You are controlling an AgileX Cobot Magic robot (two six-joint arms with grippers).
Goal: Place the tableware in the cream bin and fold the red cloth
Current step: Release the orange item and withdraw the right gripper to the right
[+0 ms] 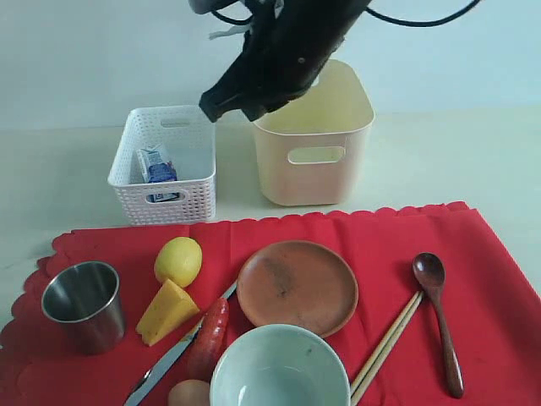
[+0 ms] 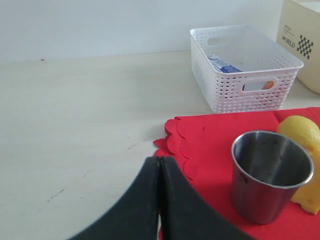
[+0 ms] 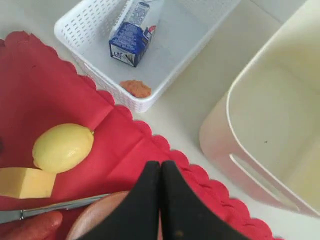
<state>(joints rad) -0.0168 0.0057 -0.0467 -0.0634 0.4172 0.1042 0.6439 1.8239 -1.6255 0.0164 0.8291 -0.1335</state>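
Pale table [image 1: 473, 161], red cloth [image 1: 490, 254] spread flat; we found right gripper [image 3: 160, 164] pressed together, empty, above it; left gripper [image 2: 160, 161] likewise, near steel cup [image 2: 270, 175].

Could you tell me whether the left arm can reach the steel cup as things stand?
Probably yes: the steel cup stands upright near the shut left gripper, nothing between them but red cloth, though it must open first.

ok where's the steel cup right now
In the exterior view the steel cup stands upright at the left end of the red cloth, just left of the cheese wedge and the lemon.
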